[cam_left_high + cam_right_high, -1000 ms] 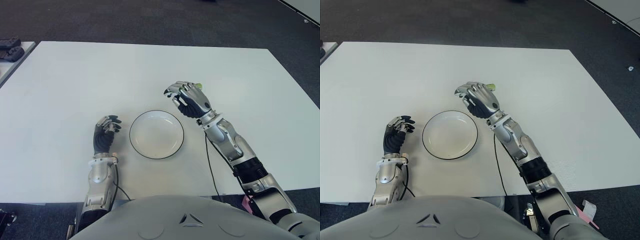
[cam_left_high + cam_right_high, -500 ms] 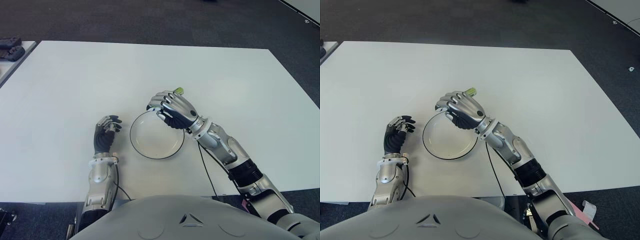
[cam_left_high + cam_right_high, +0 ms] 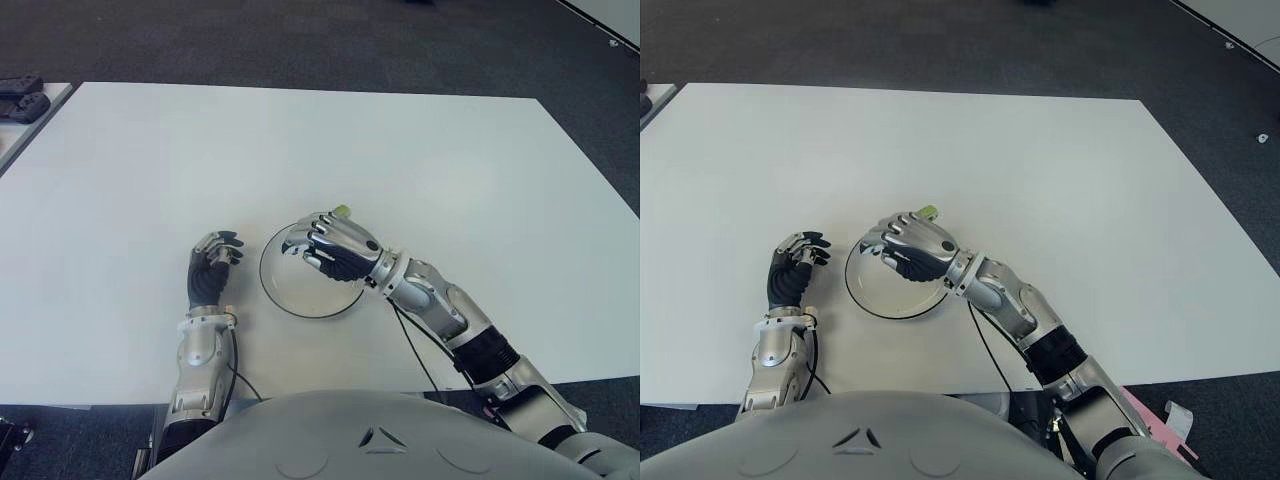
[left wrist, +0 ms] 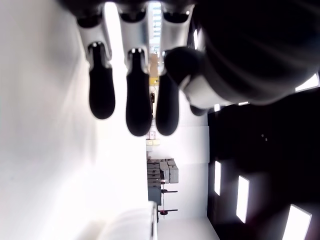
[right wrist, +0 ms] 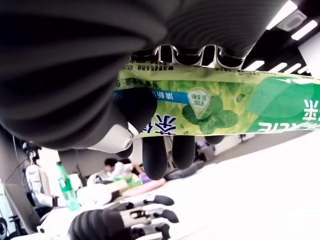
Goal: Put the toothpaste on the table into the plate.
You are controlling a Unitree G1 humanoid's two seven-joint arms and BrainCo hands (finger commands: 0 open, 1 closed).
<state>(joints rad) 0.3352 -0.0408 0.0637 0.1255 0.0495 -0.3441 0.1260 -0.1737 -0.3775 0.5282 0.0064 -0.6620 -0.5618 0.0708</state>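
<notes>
Toothpaste (image 5: 220, 107) | clamped in right robot hand (image 3: 330, 247) over plate (image 3: 283, 299) | green end far-right | left robot hand (image 3: 210, 268) curled, empty

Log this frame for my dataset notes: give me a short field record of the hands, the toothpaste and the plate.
right hand: over the plate, fingers closed around the toothpaste
toothpaste: green tube held in the right hand, its tip showing past the fingers in the eye views; not yet lying in the plate
plate: white with a dark rim, on the table, partly covered by the right hand
left hand: to the left of the plate, holds nothing, fingers curled
table: white top
</notes>
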